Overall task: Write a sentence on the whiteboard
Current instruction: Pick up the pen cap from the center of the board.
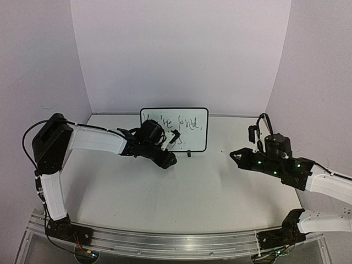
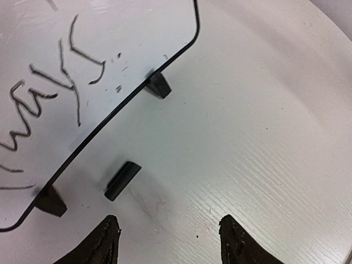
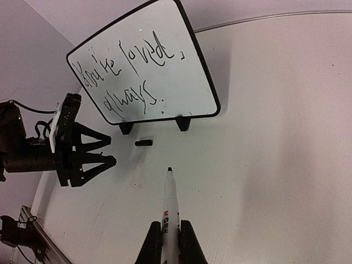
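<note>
Starting at the left of the top view with the left gripper (image 1: 172, 152), parked near mid-frame just in front of the whiteboard (image 1: 195, 140). Gaping wide on its own wrist cam, with only bare table (image 2: 264, 143) between the fingers (image 2: 104, 245), so gripping nothing. Just ahead of those fingers, spotted a small black oblong piece (image 2: 122, 180) lying flat, close to the board's two feet (image 2: 159, 86) but touching neither. Moving right to the board itself: stands upright at centre frame near the back wall, showing the sentence (image 3: 129, 77) in dark marker, "You're loved," up top and "always." underneath. Further right, found the right gripper (image 1: 233, 154) at mid-right, well apart from the board and pointing left toward it. Clamped tight around a white marker (image 3: 169, 206), dark tip poking up-frame toward the board on the right wrist cam.
</note>
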You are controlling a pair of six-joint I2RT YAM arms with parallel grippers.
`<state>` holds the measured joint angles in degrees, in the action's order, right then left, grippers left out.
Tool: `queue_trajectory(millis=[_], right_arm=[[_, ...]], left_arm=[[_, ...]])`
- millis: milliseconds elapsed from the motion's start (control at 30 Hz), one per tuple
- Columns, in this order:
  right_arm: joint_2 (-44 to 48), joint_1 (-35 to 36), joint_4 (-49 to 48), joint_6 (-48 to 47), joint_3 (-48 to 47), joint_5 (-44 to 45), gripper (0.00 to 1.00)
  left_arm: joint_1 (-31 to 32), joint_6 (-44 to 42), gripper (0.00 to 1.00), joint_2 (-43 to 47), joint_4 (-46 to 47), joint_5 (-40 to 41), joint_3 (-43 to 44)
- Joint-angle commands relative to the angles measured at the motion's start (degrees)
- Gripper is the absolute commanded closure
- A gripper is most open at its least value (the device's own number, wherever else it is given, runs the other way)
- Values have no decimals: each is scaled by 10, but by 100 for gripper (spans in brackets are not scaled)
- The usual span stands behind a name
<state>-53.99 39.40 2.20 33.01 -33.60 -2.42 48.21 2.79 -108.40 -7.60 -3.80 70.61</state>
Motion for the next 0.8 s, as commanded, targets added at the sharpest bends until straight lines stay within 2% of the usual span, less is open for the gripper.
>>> queue_trajectory(millis=[0, 100, 233, 600, 767], right_arm=[[18, -1, -13, -1, 6, 2, 100], [27, 0, -7, -1, 8, 6, 100], [38, 0, 1, -1, 11, 11, 100], [46, 0, 12, -2, 10, 15, 100], [44, -1, 12, -1, 10, 15, 100]], left_arm=[[-2, -112, 38, -42, -75, -72, 86], [-6, -148, 39, -78, -134, -76, 144], [-14, -176, 46, -118, -178, -70, 187], [-24, -202, 56, -157, -172, -35, 211], [-26, -204, 57, -166, -158, -23, 215]])
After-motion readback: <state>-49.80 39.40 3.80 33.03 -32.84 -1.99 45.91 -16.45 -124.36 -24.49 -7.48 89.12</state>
